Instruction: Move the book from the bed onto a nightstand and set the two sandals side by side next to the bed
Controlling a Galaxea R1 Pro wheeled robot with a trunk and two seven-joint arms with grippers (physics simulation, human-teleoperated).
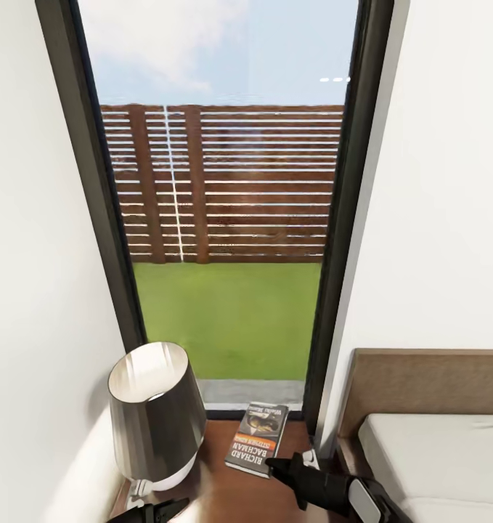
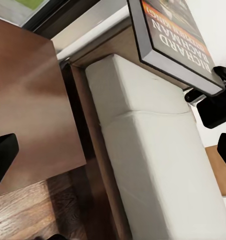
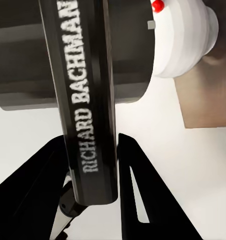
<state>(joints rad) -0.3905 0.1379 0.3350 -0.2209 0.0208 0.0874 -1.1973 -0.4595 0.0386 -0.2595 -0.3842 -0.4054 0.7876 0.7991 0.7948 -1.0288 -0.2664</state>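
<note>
A lamp [image 1: 157, 418] with a shiny dark shade stands on the left of the nightstand [image 1: 224, 497], in front of the tall window [image 1: 224, 218]. The left claw [image 2: 113, 165] is spread wide. The book [image 1: 258, 438] (white letters say Richard Bachman) is over the far right part of the surface. The right claw [image 1: 281, 465] pinches its near edge. The bed [image 1: 435, 454] is on the right.
</note>
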